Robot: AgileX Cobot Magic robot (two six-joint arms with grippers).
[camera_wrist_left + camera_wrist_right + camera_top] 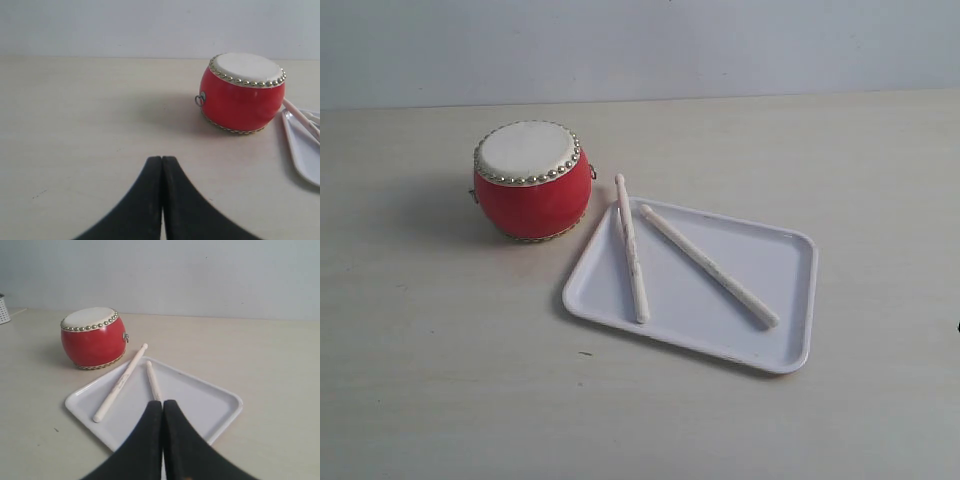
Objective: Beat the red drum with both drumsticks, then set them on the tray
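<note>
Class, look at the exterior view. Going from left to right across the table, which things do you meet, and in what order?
red drum → drumstick nearest the drum → second drumstick. The tray lies under both sticks, so it is left out of the order.

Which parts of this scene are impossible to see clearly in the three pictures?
- Left wrist view: the tray is cut off by the picture edge.
- Right wrist view: the near end of one drumstick is hidden behind the right gripper.
- Exterior view: both arms lie outside the frame.
</note>
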